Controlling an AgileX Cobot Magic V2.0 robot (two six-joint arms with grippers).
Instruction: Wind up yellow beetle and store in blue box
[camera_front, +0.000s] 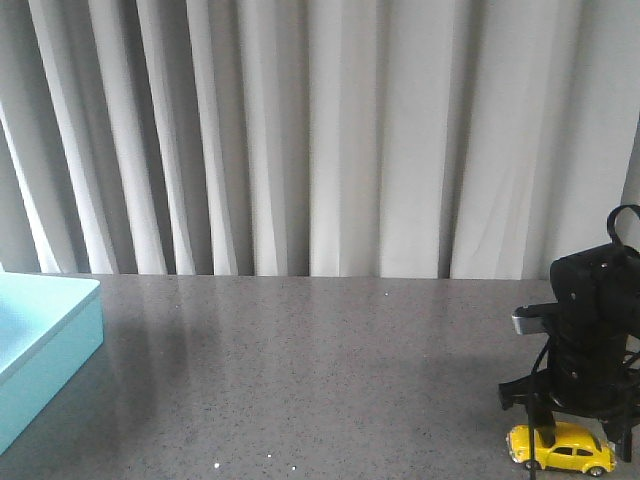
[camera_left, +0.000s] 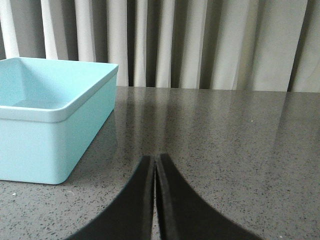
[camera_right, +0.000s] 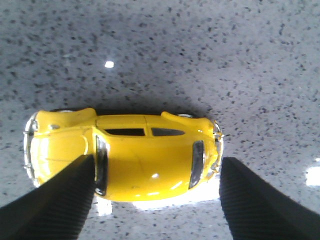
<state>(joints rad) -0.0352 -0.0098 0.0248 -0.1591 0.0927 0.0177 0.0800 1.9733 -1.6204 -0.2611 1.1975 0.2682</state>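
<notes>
Though small — yellow beetle (camera_right: 125, 155), dark windows, glossy roof.

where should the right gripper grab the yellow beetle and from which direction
Best from straight above, where the right gripper already sits with open jaws. They bracket the yellow beetle nose to tail; turning them to close across its flatter doors, between the wheels, looks likely to slip less than on the rounded bonnet and rear.

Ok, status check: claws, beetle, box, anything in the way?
Left claw shut, empty, near the blue box. Right claw open, straddling the yellow beetle, which sits on the table. Nothing between beetle and box.
</notes>
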